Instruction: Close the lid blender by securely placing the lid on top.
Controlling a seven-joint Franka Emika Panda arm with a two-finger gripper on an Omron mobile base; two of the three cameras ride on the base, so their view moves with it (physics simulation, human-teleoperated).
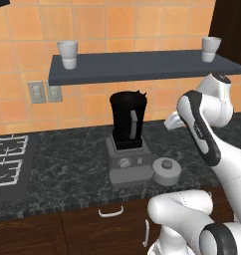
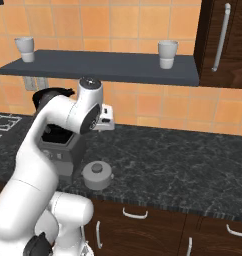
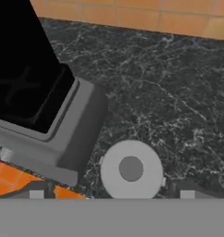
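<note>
The blender [image 1: 128, 130] stands on the dark counter, a black jar with a grey handle strip on a boxy grey base with a dial. Its top is uncovered, and the hand view looks down into the jar [image 3: 26, 88]. The lid [image 1: 167, 171], a round grey cap with a raised knob, lies on the counter just right of the base, seen too from the right base view as the lid [image 2: 97, 174] and from above as the lid [image 3: 131, 169]. My gripper [image 3: 111, 195] hangs well above the lid, open, its fingertips [image 3: 36, 194] far apart and holding nothing. The hand [image 2: 106, 118] sits beside the jar's upper part.
A grey shelf [image 1: 142, 67] runs above the blender with a white cup [image 1: 67, 54] at its left and another white cup [image 1: 210, 48] at its right. A stove [image 1: 8, 164] lies at the far left. A dark wall cabinet [image 2: 225, 42] hangs at the right.
</note>
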